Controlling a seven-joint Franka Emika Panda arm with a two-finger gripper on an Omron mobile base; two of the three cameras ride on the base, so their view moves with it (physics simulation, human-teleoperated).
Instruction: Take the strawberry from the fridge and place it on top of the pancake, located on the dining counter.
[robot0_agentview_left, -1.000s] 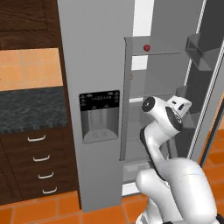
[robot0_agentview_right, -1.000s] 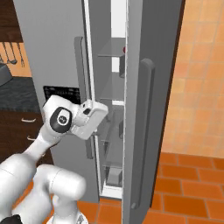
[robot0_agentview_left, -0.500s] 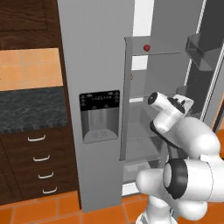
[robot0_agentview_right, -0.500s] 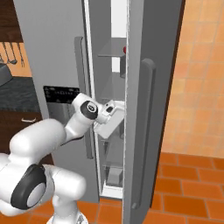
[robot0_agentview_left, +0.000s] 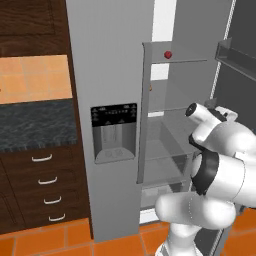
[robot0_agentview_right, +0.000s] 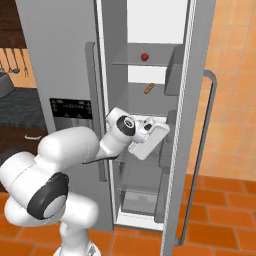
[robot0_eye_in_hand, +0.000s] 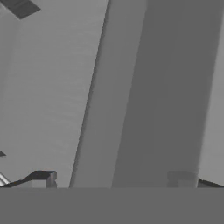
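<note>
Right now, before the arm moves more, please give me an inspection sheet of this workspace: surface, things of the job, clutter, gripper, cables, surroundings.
Surface: clear glass shelves inside the open fridge.
Job's things: strawberry sits on the top shelf, untouched; the same berry from the left base view.
Clutter: a small yellow-brown item on the shelf below the strawberry.
Gripper: gripper open, holding nothing, facing plain grey fridge surfaces; the hand is inside the fridge, well below the strawberry's shelf.
Cables: nothing seen.
Surroundings: dark wood drawers, a dark counter, an orange tiled floor.
</note>
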